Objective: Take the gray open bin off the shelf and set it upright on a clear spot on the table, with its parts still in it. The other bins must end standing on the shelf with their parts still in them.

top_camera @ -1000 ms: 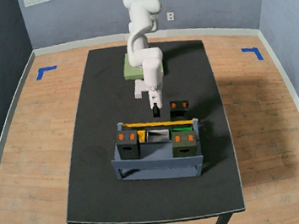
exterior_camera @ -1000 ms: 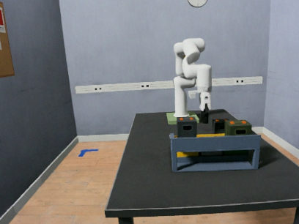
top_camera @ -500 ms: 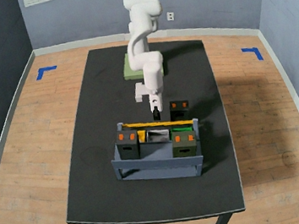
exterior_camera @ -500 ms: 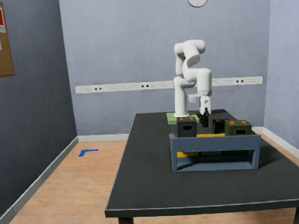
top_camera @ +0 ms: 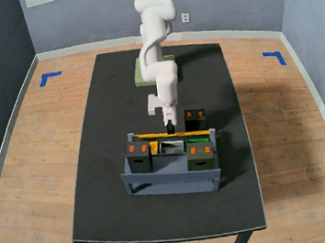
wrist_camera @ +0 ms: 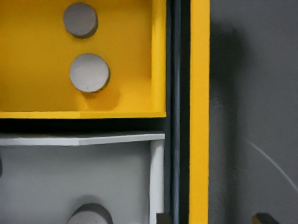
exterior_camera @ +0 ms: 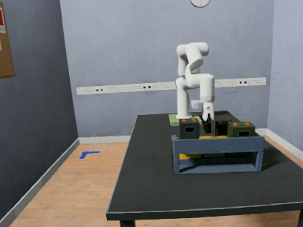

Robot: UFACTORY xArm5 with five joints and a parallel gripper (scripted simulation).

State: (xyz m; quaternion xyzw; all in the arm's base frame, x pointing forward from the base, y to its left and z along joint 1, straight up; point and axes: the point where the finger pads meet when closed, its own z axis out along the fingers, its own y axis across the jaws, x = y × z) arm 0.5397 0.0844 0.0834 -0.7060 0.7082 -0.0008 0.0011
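Note:
The gray open bin [top_camera: 171,146] [wrist_camera: 75,175] stands on the blue-gray shelf [top_camera: 172,178] [exterior_camera: 217,144], between a yellow open bin [top_camera: 153,146] [wrist_camera: 125,60] and a green one [top_camera: 198,139]. A gray round part [wrist_camera: 90,215] lies in it, and two gray discs [wrist_camera: 89,72] lie in the yellow bin. My gripper [top_camera: 171,128] [exterior_camera: 207,124] [wrist_camera: 212,219] is open and empty. It hangs just above the shelf's back edge, over the gray bin's rear corner. Its fingertips straddle the yellow rail [top_camera: 160,135] [wrist_camera: 199,100].
A dark gray bin [top_camera: 139,156] [exterior_camera: 189,129] and an olive bin [top_camera: 200,157] [exterior_camera: 241,129], both with orange parts, stand at the shelf's front. A black bin [top_camera: 195,120] [exterior_camera: 221,127] stands behind the shelf's right end. The arm's green base plate [top_camera: 139,72] is at the table's back.

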